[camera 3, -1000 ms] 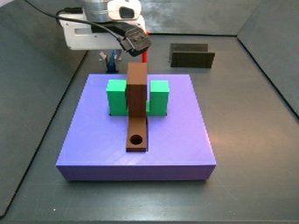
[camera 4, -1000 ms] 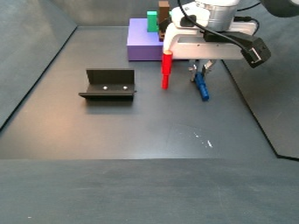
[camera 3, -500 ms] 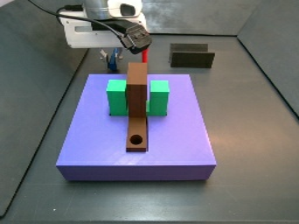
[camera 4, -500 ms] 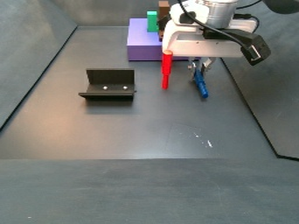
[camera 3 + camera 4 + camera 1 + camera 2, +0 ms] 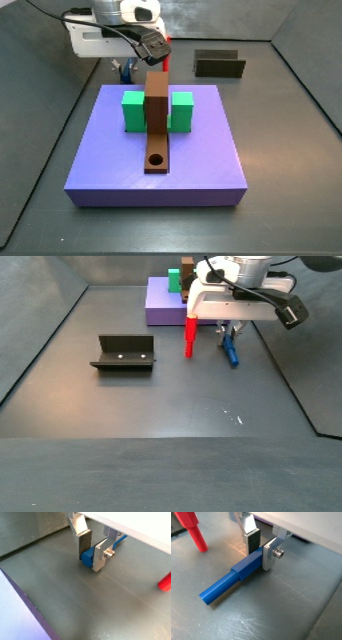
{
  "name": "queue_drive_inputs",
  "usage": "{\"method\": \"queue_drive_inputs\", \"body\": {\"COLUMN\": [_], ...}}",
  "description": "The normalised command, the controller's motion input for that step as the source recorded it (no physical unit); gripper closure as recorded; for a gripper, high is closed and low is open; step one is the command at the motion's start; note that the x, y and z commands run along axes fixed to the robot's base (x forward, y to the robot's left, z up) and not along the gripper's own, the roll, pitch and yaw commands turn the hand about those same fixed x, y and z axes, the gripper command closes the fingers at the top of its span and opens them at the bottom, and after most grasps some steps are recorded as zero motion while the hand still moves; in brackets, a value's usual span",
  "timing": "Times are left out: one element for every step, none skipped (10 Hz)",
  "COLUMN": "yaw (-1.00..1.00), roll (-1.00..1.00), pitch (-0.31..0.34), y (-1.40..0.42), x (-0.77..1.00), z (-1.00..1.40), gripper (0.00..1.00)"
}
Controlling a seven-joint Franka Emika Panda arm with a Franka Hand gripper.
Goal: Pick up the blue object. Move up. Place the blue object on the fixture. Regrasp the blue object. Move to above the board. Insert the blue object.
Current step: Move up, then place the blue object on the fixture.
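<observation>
Dark grey floor, walled enclosure. Claw is low over the blue object, which lies flat on the floor just beside the upright red peg, well apart from the fixture. Fingers straddle one end, pads at its sides; they're gripping. Long axis horizontal, free end pointing away from the claw. Risk: end-grab, so peg may pivot or slip on lift; claw might bump the red peg.

Gripper is seen low over the dark floor, w/ silver fingers set either side of the blue object; they're gripping it. A red peg is cut off at the frame edge, well apart from the gripper.
</observation>
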Motion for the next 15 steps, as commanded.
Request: {"method": "queue_drive_inputs", "body": {"yaw": [-0.04, -0.05, -0.04, 0.0, -0.06, 0.0, 0.0, -0.03, -0.1, -0.23, -0.27, -0.3, -0.33, -0.33, -0.3], "roll": [0.0, -0.01, -0.02, -0.01, -0.25, -0.47, -0.55, -0.67, -0.76, -0.85, -0.85, -0.87, -0.91, -0.94, -0.95], "pitch": [-0.016, 0.006, -0.01, 0.0, 0.0, 0.0, 0.009, 0.129, 0.197, 0.24, 0.231, 0.223, 0.211, 0.223, 0.214], "y": [0.0, -0.01, 0.0, 0.0, 0.0, -0.06, -0.16, -0.07, 0.0, 0.12, 0.14, 0.11, 0.03, 0.0, 0.01], "x": [0.04, 0.01, 0.01, 0.0, 0.01, 0.01, 0.05, 0.13, 0.24, 0.38, 0.45, 0.49, 0.57, 0.61, 0.62], "z": [0.82, 0.57, 0.28, 0.0, 0.09, 0.37, 0.47, 0.59, 0.72, 0.72, 0.72, 0.71, 0.63, 0.59, 0.57], "gripper": [1.0, 1.0, 1.0, 1.0, 1.0, 1.0, 1.0, 1.0, 1.0, 1.0, 1.0, 1.0, 1.0, 1.0, 1.0]}}
